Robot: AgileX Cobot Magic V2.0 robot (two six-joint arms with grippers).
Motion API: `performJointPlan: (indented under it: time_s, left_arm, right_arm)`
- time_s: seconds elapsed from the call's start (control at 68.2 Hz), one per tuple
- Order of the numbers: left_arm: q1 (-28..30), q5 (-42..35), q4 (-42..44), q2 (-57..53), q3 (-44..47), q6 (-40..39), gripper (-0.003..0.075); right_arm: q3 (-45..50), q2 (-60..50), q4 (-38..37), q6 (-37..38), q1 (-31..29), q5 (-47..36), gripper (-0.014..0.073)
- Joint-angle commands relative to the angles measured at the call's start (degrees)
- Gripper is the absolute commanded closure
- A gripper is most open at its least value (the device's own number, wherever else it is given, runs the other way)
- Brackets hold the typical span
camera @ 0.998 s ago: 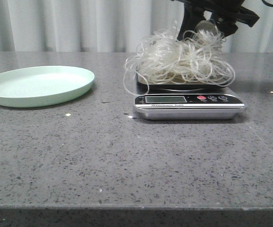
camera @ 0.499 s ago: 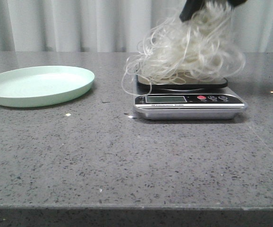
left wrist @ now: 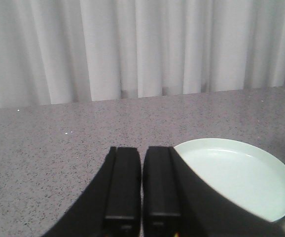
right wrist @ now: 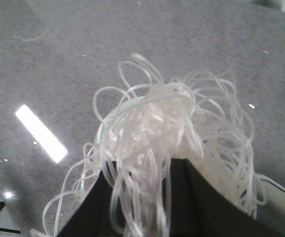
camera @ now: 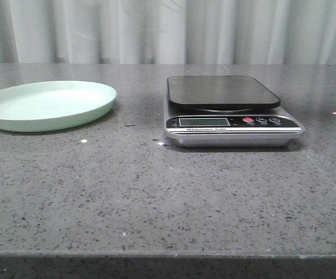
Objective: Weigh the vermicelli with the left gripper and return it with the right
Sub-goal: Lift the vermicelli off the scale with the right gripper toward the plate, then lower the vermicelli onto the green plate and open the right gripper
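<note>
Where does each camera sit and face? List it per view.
Front view: faces forward over the table; kitchen scale, pale green plate, no arm showing.
Left wrist view: on the left arm; left gripper, jaws together, beside the same plate.
Right wrist view: on the right arm; right gripper holding vermicelli above the table.

Ahead of the closed black left gripper [left wrist: 141, 190] the grey speckled stone table [camera: 156, 192] lies open up to the white curtain [left wrist: 132, 44]. The round pale green plate [left wrist: 241, 177] sits just beside its fingers. The silver kitchen scale's [camera: 232, 110] black platform is bare.
</note>
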Motion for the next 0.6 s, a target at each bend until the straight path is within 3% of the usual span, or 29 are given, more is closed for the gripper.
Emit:
performJointPlan:
  time_s: [0.0,0.249,0.587]
  left_arm:
    - [0.03,-4.42,-0.33,0.25,-1.45,-0.27,0.0584]
    - [0.03,-4.52,-0.43,0.25,-1.45,-0.27,0.0584]
    - [0.03,-5.24,-0.43,0.25,-1.45,-0.27,0.0584]
  right_arm:
    - [-3.92,0.65,2.79,-0.42,3.98,-7.41,0.0442]
    - [-8.35,11.77,2.97,-0.42,11.30,-15.08,0.0442]
    - [-9.87,22.82,1.91,-0.42,11.90,-17.45,0.0442]
